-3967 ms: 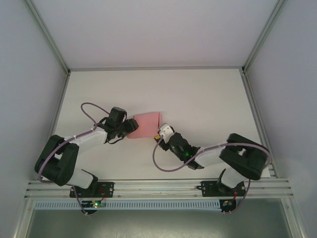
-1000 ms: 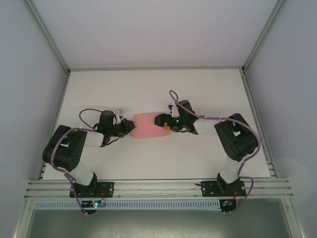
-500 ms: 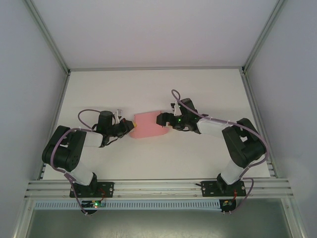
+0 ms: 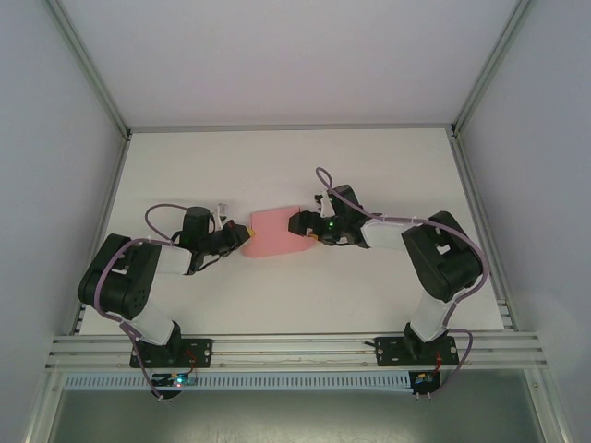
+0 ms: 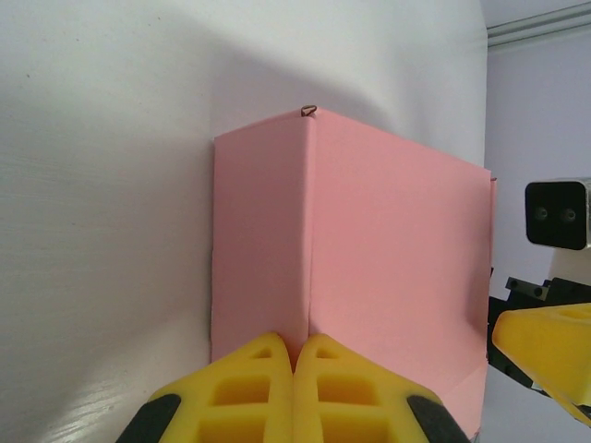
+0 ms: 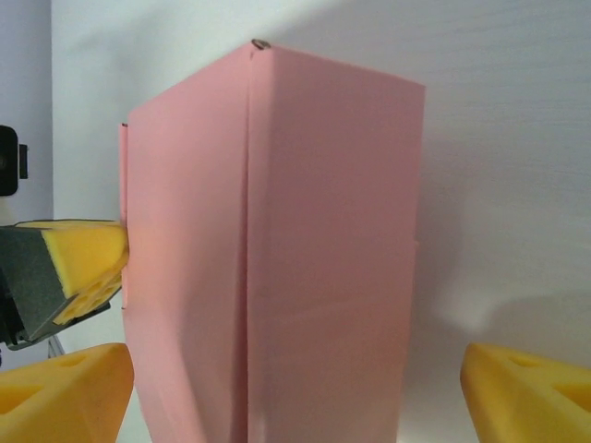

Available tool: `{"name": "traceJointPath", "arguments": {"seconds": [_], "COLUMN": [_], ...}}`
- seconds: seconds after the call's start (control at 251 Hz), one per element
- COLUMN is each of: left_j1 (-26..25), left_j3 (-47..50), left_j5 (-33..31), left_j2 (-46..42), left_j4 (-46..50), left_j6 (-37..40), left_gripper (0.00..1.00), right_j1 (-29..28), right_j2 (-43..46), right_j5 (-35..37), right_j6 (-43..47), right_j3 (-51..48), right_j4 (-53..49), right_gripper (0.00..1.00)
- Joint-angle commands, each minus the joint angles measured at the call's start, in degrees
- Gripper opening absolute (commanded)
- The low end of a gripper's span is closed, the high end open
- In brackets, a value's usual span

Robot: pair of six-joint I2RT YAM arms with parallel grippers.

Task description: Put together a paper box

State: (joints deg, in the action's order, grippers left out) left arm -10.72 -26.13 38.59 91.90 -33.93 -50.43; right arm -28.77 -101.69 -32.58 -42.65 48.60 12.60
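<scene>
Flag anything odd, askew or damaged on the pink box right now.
One small oddity: a tiny brownish loop sits on the paper box at the far end of its folded edge; too small to identify. A flap edge also stands slightly proud along one side. No tears or crushing show.

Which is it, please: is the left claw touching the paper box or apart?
Touching. In the left wrist view the left claw is shut on the paper box, whose fold runs straight into its tips.

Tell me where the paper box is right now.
In the top view, the paper box sits mid-table, between the left gripper and the right gripper.
</scene>
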Motion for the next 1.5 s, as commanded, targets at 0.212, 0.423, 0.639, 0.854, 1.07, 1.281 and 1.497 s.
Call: {"name": "traceJointPath", "arguments": {"seconds": [0.212, 0.423, 0.639, 0.854, 1.07, 1.281, 1.497], "left_j1": [0.8, 0.6, -0.3, -15.0, -26.3, -31.2, -33.3], "left_j3": [1.2, -1.3, -12.8, -19.5, -28.3, -33.6, -33.7], "left_j5": [-0.8, -0.7, -2.3, -12.7, -24.4, -30.8, -39.2], "left_j2": [0.8, -3.3, -15.1, -28.3, -21.0, -12.1, -6.5], "left_j4": [3.3, 1.9, 19.6, 38.2, 45.9, 44.0, 36.2], "left_j6": [0.7, 2.4, 21.3, 63.7, 79.4, 88.0, 93.5], "left_gripper": [0.0, 0.01, 0.9, 1.0, 1.0, 1.0, 0.96], "right_j1": [-1.4, -0.3, 1.2, 6.2, 11.0, 15.9, 16.8], "right_j2": [-2.3, 2.1, 9.8, 18.7, 25.3, 28.7, 29.4], "right_j5": [-5.9, -6.0, -4.9, -3.7, -7.3, -10.3, -14.1], "right_j6": [-5.1, -6.4, -5.5, -9.0, -16.4, -21.9, -28.8], "right_j3": [1.4, -1.4, -4.8, -6.9, -3.6, -0.3, -0.6], "right_j4": [11.8, 14.2, 11.8, 5.1, -6.8, -20.8, -20.6], "right_gripper": [0.77, 0.45, 0.38, 0.39, 0.43, 0.4, 0.36]}}
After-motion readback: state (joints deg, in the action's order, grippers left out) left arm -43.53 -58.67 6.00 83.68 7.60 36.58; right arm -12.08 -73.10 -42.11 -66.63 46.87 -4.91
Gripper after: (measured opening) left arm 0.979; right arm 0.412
